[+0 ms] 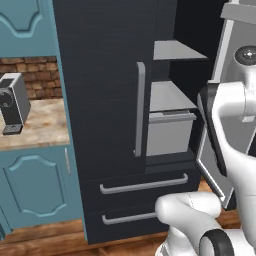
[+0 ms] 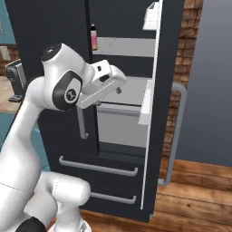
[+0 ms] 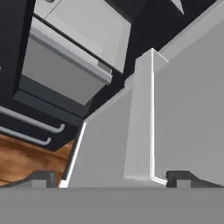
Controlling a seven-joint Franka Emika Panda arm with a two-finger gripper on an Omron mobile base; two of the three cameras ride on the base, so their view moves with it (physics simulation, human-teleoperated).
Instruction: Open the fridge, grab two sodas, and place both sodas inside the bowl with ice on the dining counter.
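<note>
The black fridge (image 1: 100, 75) stands with its left door shut and its right door (image 2: 165, 90) swung wide open. A slim pink-red soda bottle (image 2: 94, 37) stands on an upper grey shelf inside. My gripper (image 2: 117, 84) hovers in front of the open compartment at mid height. In the hand view my gripper (image 3: 113, 178) is open with nothing between its fingertips (image 3: 43, 177). It faces the pale inner face of the open door (image 3: 188, 109) and a door bin (image 3: 140, 118). The grey crisper drawer (image 3: 61, 70) lies to the upper left. The bowl and the dining counter are out of view.
Two bottom drawers (image 1: 142, 185) with grey bar handles sit below the doors. To the left, a coffee machine (image 1: 12, 102) stands on a stone counter (image 1: 45, 127) over teal cabinets (image 1: 35, 185). The floor (image 3: 26, 157) is wood.
</note>
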